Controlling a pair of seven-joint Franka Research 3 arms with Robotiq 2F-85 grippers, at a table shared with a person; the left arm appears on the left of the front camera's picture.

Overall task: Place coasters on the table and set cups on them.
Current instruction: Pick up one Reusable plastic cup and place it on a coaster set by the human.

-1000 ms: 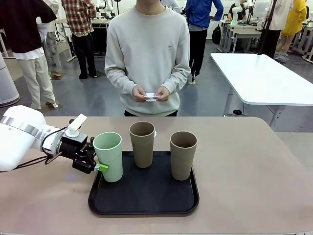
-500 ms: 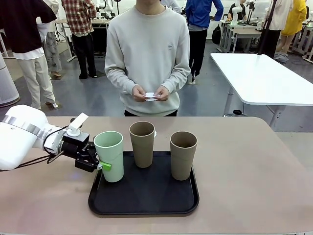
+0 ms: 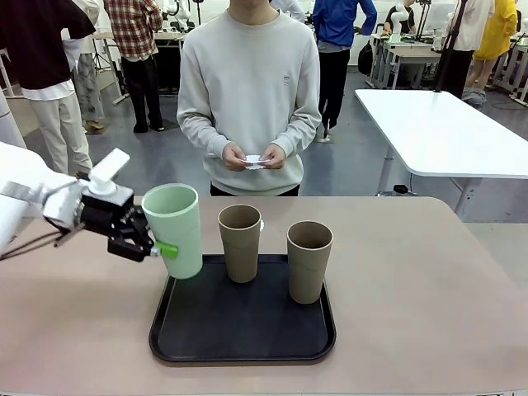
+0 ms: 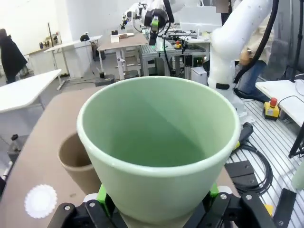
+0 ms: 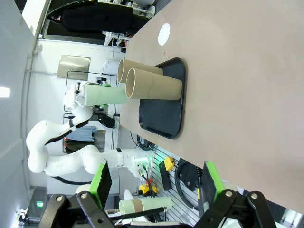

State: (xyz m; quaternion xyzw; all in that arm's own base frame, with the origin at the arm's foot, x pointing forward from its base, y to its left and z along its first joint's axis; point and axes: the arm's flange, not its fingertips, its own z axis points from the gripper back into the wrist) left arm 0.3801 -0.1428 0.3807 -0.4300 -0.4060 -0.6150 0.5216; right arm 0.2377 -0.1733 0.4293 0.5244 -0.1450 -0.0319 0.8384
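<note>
Front view: my left gripper [image 3: 153,247] clamps the one mint green cup [image 3: 175,229] above the black tray [image 3: 239,334], where two tan-brown cups [image 3: 240,243] stand. My right gripper [image 5: 156,176] gapes empty; one coaster [image 5: 164,33] lies on the table [image 5: 237,71].

The room has a grey, faintly glossy floor [image 3: 165,169]. A white table [image 3: 445,124] with rounded corners stands at the far right on grey legs. Farther back, more tables [image 3: 404,51] stand in rows with people among them. The left wrist view shows a white wall [image 4: 90,19] under bright, even light.
</note>
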